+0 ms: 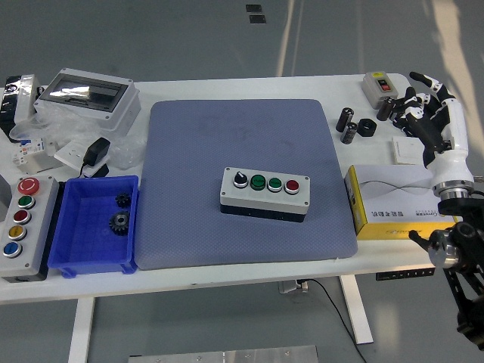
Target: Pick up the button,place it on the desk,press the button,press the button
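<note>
On the blue mat, button box; right hand held empty, fingers loosely spread, well apart; one fingertip to be centred squarely over a button.

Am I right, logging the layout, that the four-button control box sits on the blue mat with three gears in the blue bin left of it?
Not quite: the head view shows two gears in the blue bin, not three. The four-button control box does sit on the blue mat.

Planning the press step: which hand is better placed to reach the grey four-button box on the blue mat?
Right. The right hand hovers, fingers open, at the table's far right edge, beyond the yellow cardboard box, holding nothing. The grey four-button box sits mid-mat. The left arm is not in view.
</note>
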Available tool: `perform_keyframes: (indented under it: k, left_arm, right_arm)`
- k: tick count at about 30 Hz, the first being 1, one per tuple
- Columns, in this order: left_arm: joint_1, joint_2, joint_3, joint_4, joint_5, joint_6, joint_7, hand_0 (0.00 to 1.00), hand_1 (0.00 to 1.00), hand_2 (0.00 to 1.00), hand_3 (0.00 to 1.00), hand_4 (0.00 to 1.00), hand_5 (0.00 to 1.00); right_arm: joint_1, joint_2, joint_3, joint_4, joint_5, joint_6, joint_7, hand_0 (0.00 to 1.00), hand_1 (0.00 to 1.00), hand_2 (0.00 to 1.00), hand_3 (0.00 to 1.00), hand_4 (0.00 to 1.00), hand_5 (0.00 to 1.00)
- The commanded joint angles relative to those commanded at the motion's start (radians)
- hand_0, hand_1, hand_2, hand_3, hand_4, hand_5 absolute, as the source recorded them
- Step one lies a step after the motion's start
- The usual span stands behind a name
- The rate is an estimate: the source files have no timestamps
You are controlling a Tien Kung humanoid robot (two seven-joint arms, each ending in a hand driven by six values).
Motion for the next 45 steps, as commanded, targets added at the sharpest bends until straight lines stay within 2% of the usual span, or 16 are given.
perform_keyframes:
  k: [4, 5, 10, 11, 15, 16, 22, 23, 28, 29, 45]
  left_arm:
    - [0.000, 0.001, -0.002, 0.000, 0.004, 0.000, 0.001, 0.620, 0.581, 0.533, 0.592, 0.606, 0.205]
    - [0.000, 0.001, -0.003, 0.000, 0.006, -0.001, 0.001, 0.620, 0.582, 0.533, 0.595, 0.608, 0.207]
    - [0.000, 0.001, -0.009, 0.000, 0.015, -0.001, 0.001, 0.620, 0.582, 0.533, 0.595, 0.608, 0.207]
    - [0.000, 0.001, -0.010, 0.000, 0.016, 0.000, 0.001, 0.620, 0.582, 0.534, 0.595, 0.606, 0.209]
    - [0.002, -0.001, -0.009, 0.000, 0.012, 0.001, 0.008, 0.620, 0.582, 0.534, 0.595, 0.606, 0.209]
    - [0.003, -0.002, -0.008, 0.000, 0.009, 0.002, 0.010, 0.622, 0.582, 0.535, 0.596, 0.608, 0.210]
    - [0.010, -0.008, -0.007, 0.000, 0.000, 0.006, 0.012, 0.622, 0.582, 0.535, 0.596, 0.608, 0.210]
    - [0.011, -0.008, -0.007, 0.000, -0.001, 0.007, 0.012, 0.623, 0.583, 0.535, 0.596, 0.609, 0.208]
    - [0.012, -0.012, -0.008, 0.000, -0.002, 0.009, 0.008, 0.623, 0.583, 0.535, 0.596, 0.609, 0.208]
    - [0.013, -0.012, -0.008, 0.000, -0.002, 0.010, 0.007, 0.627, 0.584, 0.536, 0.598, 0.609, 0.211]
    - [0.010, -0.007, -0.010, 0.000, 0.002, 0.012, 0.005, 0.634, 0.586, 0.537, 0.601, 0.612, 0.211]
  right_arm:
    - [-0.007, 0.000, 0.001, -0.012, 0.057, 0.023, 0.010, 0.615, 0.680, 0.692, 0.715, 0.646, 0.358]
    - [-0.007, 0.000, 0.002, -0.013, 0.066, 0.028, 0.012, 0.739, 0.742, 0.748, 0.754, 0.797, 0.538]
    - [-0.007, 0.002, 0.013, -0.014, 0.089, 0.046, 0.016, 0.739, 0.742, 0.748, 0.754, 0.797, 0.538]
    - [-0.007, 0.002, 0.015, -0.013, 0.089, 0.050, 0.016, 0.761, 0.753, 0.756, 0.768, 0.829, 0.602]
    - [-0.006, 0.002, 0.014, -0.012, 0.081, 0.058, 0.007, 0.761, 0.753, 0.756, 0.768, 0.829, 0.602]
    - [-0.005, 0.002, 0.013, -0.012, 0.078, 0.059, 0.004, 0.764, 0.755, 0.754, 0.771, 0.854, 0.642]
    - [0.000, -0.004, -0.015, -0.020, 0.080, 0.062, -0.003, 0.764, 0.755, 0.754, 0.771, 0.854, 0.642]
    - [0.000, -0.005, -0.026, -0.023, 0.083, 0.062, -0.003, 0.796, 0.775, 0.773, 0.817, 0.937, 0.817]
    - [-0.005, 0.005, -0.068, -0.032, 0.089, 0.062, -0.003, 0.796, 0.775, 0.773, 0.817, 0.937, 0.817]
    - [-0.006, 0.007, -0.072, -0.033, 0.089, 0.062, -0.002, 0.869, 0.818, 0.813, 0.843, 0.982, 0.914]
    - [-0.028, 0.005, -0.016, -0.024, 0.075, 0.052, -0.003, 0.895, 0.838, 0.827, 0.846, 0.994, 0.944]
